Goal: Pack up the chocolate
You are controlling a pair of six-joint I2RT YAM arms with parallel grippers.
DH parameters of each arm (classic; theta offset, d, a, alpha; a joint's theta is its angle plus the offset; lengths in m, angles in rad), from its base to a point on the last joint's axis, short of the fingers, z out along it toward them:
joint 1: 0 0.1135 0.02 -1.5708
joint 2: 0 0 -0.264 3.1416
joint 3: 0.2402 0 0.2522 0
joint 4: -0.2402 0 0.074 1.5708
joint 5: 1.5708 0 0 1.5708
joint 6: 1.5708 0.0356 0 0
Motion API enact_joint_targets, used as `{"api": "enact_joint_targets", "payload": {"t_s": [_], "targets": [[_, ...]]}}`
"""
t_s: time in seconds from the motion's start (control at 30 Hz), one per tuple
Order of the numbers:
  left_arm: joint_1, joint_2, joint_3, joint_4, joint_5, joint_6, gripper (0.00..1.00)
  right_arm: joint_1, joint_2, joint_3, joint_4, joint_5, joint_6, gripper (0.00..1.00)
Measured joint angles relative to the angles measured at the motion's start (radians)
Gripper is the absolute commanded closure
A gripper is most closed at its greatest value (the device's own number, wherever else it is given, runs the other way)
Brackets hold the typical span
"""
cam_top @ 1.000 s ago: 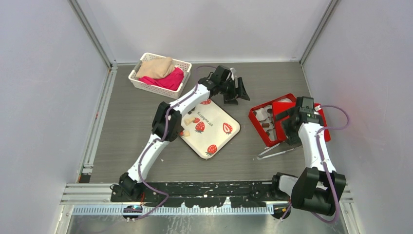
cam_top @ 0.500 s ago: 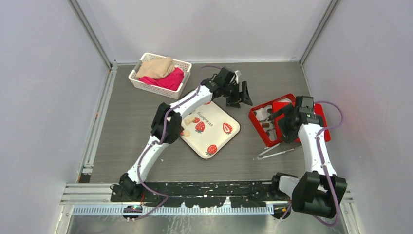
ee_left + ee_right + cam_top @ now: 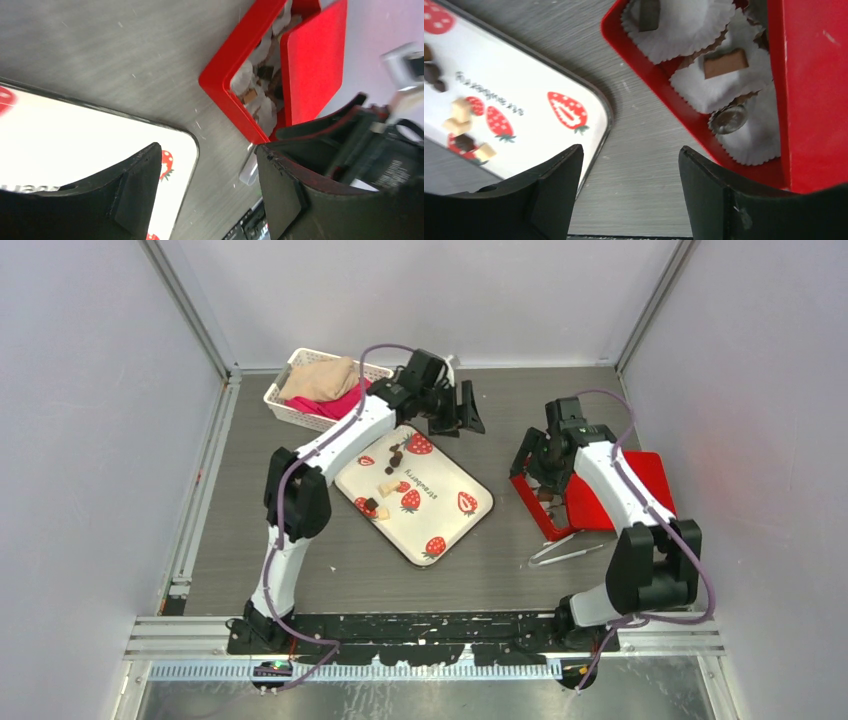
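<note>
Bright, even overhead light, faint soft shadows; wrist views slightly motion-blurred, white tray (image 3: 75, 140) washed out.

From above, the right arm (image 3: 600, 468) hides part of the red box (image 3: 538, 521). The chocolate (image 3: 396, 453) on the tray (image 3: 445, 525) is small, but the right wrist view shows rough shapes. The left wrist view is blurred, and its left edge cuts off the tray.

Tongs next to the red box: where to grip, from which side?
Probably just past the joined end, where both arms sit close, coming straight down: the tongs lie flat, joint toward the tray, tips splayed to the right.
</note>
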Motion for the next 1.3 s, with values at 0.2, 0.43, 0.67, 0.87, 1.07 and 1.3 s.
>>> {"api": "enact_joint_targets", "payload": {"t_s": [0.2,0.43,0.67,0.87,1.07,1.3], "targets": [[0.036,0.073,0.153,-0.024,-0.03,0.009,0.32,0.003,0.14,0.039,-0.003,0.068,-0.109,0.35],[0.002,0.314,0.294,-0.01,-0.034,-0.032,0.35,0.003,0.211,0.067,0.001,0.085,-0.179,0.48],[-0.018,0.38,0.267,-0.011,-0.032,-0.063,0.36,0.003,0.219,0.067,0.001,0.085,-0.201,0.52],[-0.018,0.351,0.19,0.001,-0.027,-0.045,0.37,0.004,0.243,0.067,0.003,0.067,-0.208,0.53],[-0.007,0.21,-0.043,0.019,-0.048,-0.018,0.37,0.016,0.257,0.067,0.005,0.053,-0.219,0.62],[0.022,0.155,-0.129,0.01,-0.051,0.016,0.38,0.033,0.282,0.081,0.004,0.055,-0.235,0.72]]}}
